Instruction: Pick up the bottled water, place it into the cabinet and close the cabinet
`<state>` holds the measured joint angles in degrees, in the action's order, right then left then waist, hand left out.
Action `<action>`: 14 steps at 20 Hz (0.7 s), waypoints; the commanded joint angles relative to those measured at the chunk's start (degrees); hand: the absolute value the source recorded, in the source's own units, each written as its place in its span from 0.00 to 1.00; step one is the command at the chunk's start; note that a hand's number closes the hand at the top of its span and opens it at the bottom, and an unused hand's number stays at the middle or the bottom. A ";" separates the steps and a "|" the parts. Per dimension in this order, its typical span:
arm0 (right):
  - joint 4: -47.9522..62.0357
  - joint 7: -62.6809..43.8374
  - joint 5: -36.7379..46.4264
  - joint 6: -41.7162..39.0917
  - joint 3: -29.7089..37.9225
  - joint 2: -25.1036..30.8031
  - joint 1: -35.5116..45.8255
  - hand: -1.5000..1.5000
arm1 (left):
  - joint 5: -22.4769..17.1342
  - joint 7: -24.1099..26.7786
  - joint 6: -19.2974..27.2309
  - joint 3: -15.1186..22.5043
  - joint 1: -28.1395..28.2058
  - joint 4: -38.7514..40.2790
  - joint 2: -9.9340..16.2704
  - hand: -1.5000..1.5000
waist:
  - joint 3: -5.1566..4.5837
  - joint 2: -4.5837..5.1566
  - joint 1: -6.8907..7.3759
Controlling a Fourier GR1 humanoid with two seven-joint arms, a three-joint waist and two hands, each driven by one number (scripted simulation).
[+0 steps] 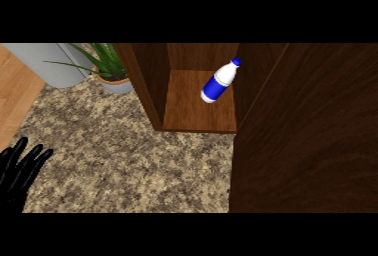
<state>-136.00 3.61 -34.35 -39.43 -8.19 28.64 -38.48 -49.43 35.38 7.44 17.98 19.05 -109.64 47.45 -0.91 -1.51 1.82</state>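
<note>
While the fingers (33, 156) of the left hand (18, 172) stand straight and slightly spread, holding nothing, that hand rests at the near left edge of the speckled stone bench (125, 160), well apart from the cabinet (151, 85) and down to its left. Right hand: not in view, so nothing can be said of its fingers.

Moving outward from the hand, across bare bench, the open cabinet stands toward the far side. Inside it, on its wooden floor, sits the bottled water (220, 82), white with a blue label and blue cap. It leans against the cabinet's right inner wall, long axis tilted, cap toward the back and right, base toward the front.

At the cabinet's right, a broad dark wooden panel (310, 135), which appears to be the open door, fills the right of the view. Left of the cabinet stand a potted plant (109, 70) and a grey cylinder (52, 62).

As judged, the bottle is already placed; closing remains. The door lies far right of the only visible hand, so the unseen right hand looks the likelier one to swing it shut.
</note>
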 commanded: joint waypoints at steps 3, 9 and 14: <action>-15.07 -7.40 9.65 3.29 -4.27 2.28 5.15 1.00 | -2.46 0.84 -3.60 -2.91 4.12 -0.09 2.34 0.00 | -0.29 -0.49 0.89; -12.89 -12.65 10.04 7.47 -9.90 2.53 13.22 1.00 | -4.54 0.88 -6.39 -5.62 6.05 -1.40 4.51 0.00 | -0.41 -0.61 1.55; -9.72 -16.71 10.64 13.81 -16.59 -1.23 19.11 1.00 | -5.38 1.58 -9.01 -8.15 8.63 0.79 6.35 0.00 | -0.49 -0.38 1.90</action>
<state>-135.42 -7.18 -31.06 -30.99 -22.15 28.20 -22.09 -53.93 36.44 0.58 11.56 26.07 -109.64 52.54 -1.31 -1.98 3.41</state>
